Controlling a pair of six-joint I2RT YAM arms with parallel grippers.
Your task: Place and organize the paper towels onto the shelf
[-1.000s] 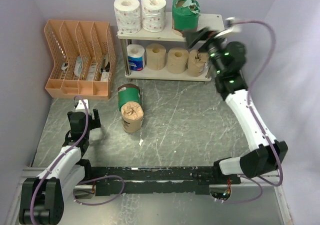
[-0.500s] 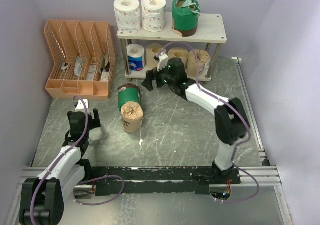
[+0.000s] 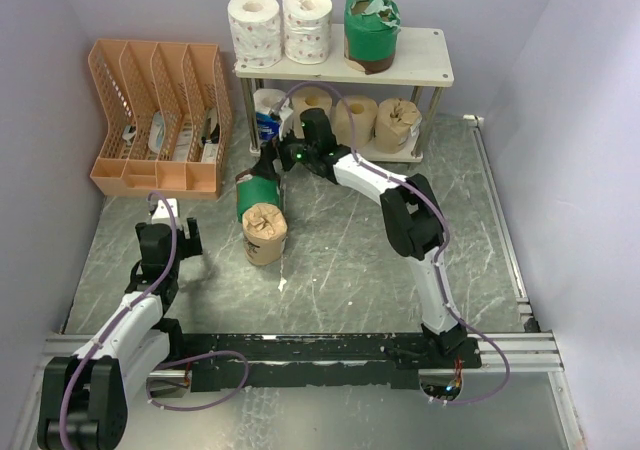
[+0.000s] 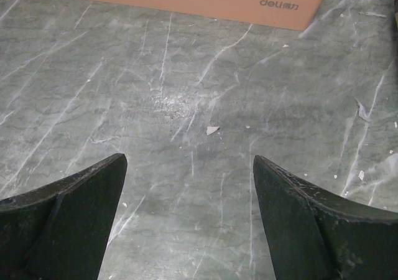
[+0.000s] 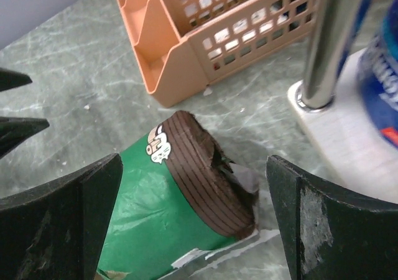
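The shelf (image 3: 425,42) stands at the back. Its top board holds two white patterned rolls (image 3: 254,28) and a green wrapped roll (image 3: 370,27). The lower board holds a blue-and-white roll (image 3: 264,122), partly hidden by my right arm, and three tan and brown rolls (image 3: 356,120). On the table a green roll with a dark band (image 3: 257,191) lies on its side, a brown-paper roll (image 3: 264,233) in front of it. My right gripper (image 3: 268,165) is open over the green roll (image 5: 180,205), fingers either side. My left gripper (image 3: 167,215) is open and empty over bare table (image 4: 186,168).
An orange slotted file organizer (image 3: 160,118) stands at the back left, close to the green roll; its base shows in the left wrist view (image 4: 186,0). A silver shelf post (image 5: 329,37) is just behind my right gripper.
My right arm swung from the shelf's top right down and left across the shelf front to the lying green roll. The left arm has not moved.
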